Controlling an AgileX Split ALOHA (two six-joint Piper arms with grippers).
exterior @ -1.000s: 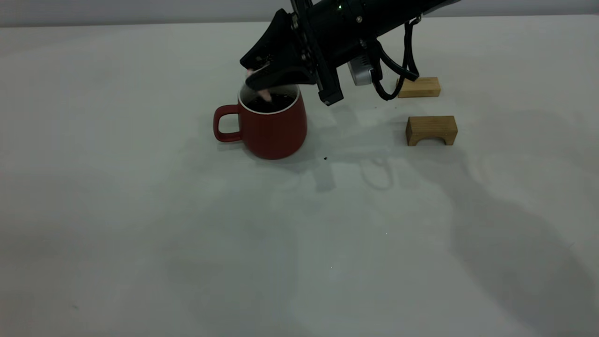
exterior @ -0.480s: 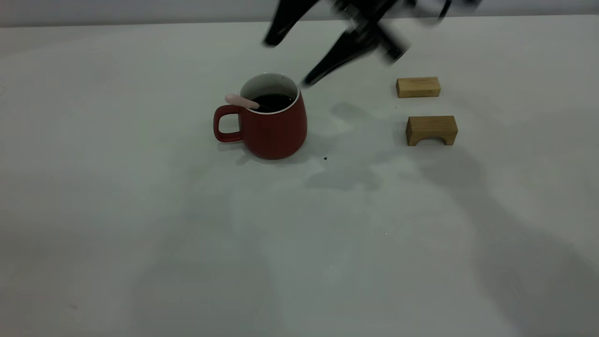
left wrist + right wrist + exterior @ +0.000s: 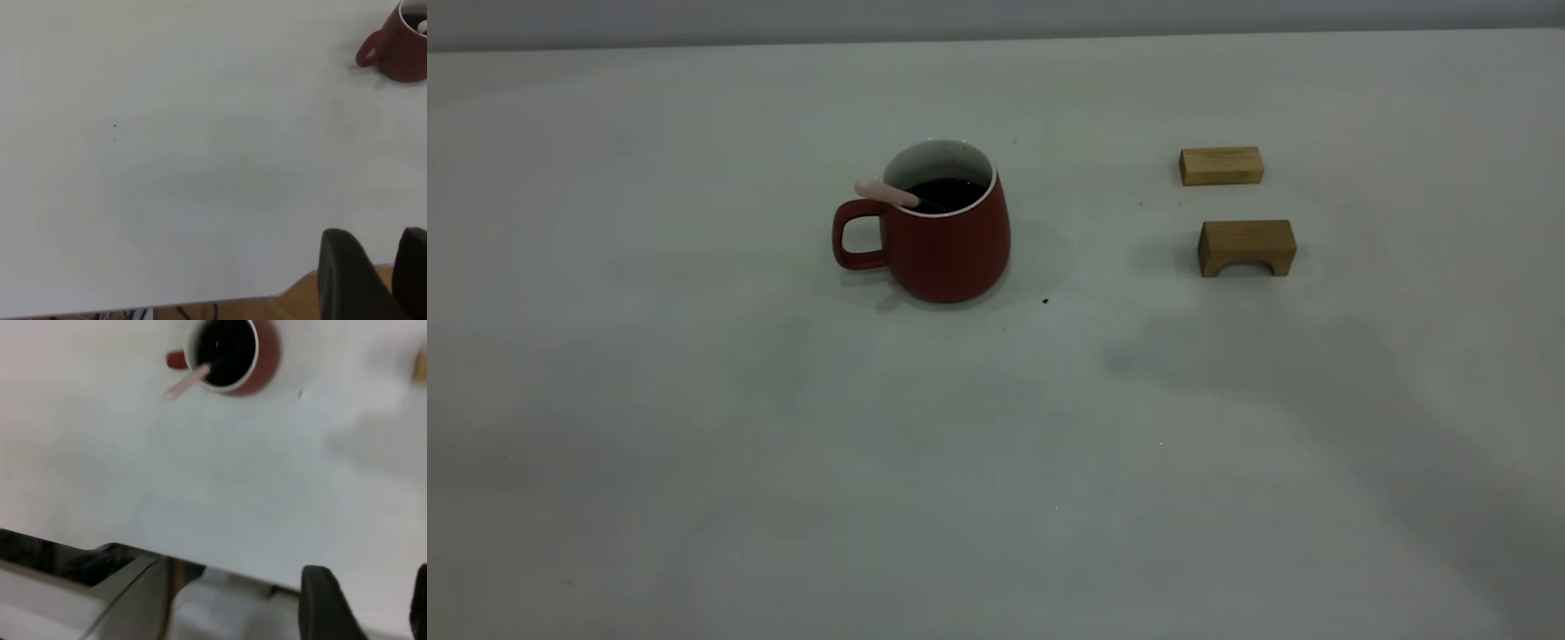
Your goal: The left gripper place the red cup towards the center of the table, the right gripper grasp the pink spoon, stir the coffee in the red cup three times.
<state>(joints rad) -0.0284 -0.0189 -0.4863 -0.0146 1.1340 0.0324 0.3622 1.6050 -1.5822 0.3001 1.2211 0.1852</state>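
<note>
The red cup point(image 3: 947, 240) stands upright near the table's point(image 3: 783, 462) middle, its handle pointing left. Dark coffee point(image 3: 951, 191) fills it. The pink spoon point(image 3: 883, 192) leans on the rim above the handle, its bowl sunk in the coffee, and nothing holds it. Neither gripper shows in the exterior view. In the right wrist view the cup point(image 3: 265, 367) and spoon point(image 3: 187, 381) lie far from my right gripper point(image 3: 370, 577), which is open and empty. The left gripper point(image 3: 377, 233) hangs open over the table's edge, far from the cup point(image 3: 403, 50).
Two tan wooden blocks lie right of the cup: a flat one point(image 3: 1221, 165) farther back and an arch-shaped one point(image 3: 1246, 247) nearer. A dark speck point(image 3: 1045, 301) marks the table by the cup's base.
The right gripper let go of the spoon over the cup, rose and left the exterior view. The spoon dropped to lean on the rim. The cup stayed put.
</note>
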